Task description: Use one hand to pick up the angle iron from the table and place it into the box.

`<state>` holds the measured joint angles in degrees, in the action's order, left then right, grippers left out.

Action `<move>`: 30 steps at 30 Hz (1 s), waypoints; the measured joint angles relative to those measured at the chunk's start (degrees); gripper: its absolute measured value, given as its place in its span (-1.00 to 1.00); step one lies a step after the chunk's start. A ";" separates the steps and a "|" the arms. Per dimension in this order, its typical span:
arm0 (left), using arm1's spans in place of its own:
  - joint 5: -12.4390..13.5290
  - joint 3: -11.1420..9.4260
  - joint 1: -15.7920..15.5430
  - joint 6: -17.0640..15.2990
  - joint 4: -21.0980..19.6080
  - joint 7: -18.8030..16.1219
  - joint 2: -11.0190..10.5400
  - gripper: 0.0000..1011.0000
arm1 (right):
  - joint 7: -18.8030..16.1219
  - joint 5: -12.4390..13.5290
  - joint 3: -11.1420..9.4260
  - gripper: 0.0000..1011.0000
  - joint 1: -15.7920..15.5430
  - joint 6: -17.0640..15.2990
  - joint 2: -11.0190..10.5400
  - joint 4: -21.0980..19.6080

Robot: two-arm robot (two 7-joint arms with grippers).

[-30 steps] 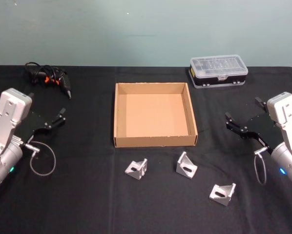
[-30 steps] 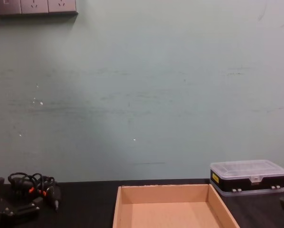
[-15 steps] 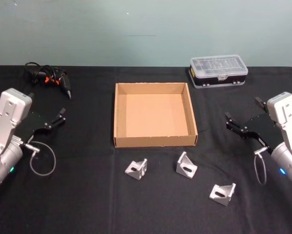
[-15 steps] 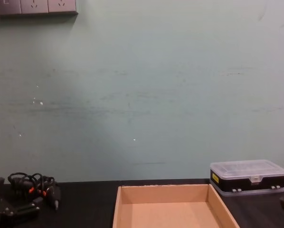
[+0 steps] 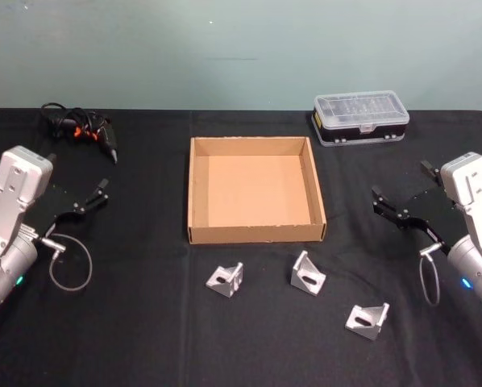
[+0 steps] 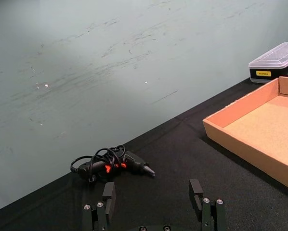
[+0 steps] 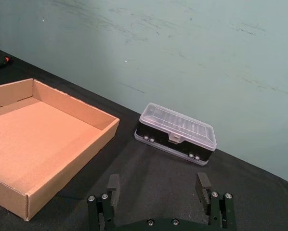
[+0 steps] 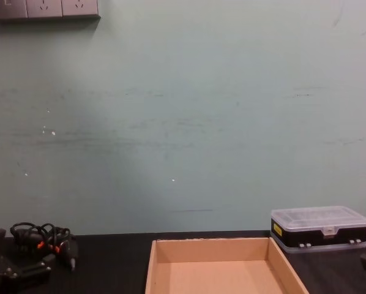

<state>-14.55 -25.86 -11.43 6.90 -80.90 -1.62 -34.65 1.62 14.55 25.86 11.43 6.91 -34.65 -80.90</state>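
Both grippers wait open at the table's sides, with the angle irons on the table.
Head view: the left gripper (image 5: pixel 77 172) and right gripper (image 5: pixel 401 181) sit well out on either side of the box (image 5: pixel 255 233), wrists turned inward, fingers spread and holding nothing. Three angle irons (image 5: pixel 307 273) lie on the table (image 5: pixel 144 322) just in front of the box. Left wrist view: the fingers (image 6: pixel 108 192) stand parted over the black tabletop. Right wrist view: the fingers (image 7: pixel 202 184) are likewise apart, aimed toward a black case (image 7: pixel 175 132). Chest view: the box stands centred, with the case behind to its right.
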 joint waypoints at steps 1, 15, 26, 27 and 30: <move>0.00 0.00 0.00 0.00 0.00 0.00 0.00 0.98 | 0.00 0.00 0.00 0.98 0.00 0.00 0.00 0.00; 0.00 0.00 0.00 0.00 0.00 0.00 0.00 0.98 | 0.00 0.00 0.00 0.98 0.00 0.00 0.00 0.00; 0.00 0.00 0.00 0.00 0.00 0.00 0.00 0.98 | -0.11 -0.39 -0.51 0.98 -0.25 -0.18 0.23 -0.02; 0.00 0.00 0.00 0.00 0.00 0.00 0.00 0.98 | -0.19 -0.43 -0.68 0.98 -0.38 -0.24 0.24 -0.08; 0.00 0.00 0.00 0.00 0.00 0.00 0.00 0.98 | -0.51 -0.40 -1.50 0.98 -1.04 -0.62 0.15 -0.97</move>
<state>-14.55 -25.86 -11.43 6.90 -80.90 -1.62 -34.65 1.11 14.15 24.37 10.40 6.29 -34.49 -81.87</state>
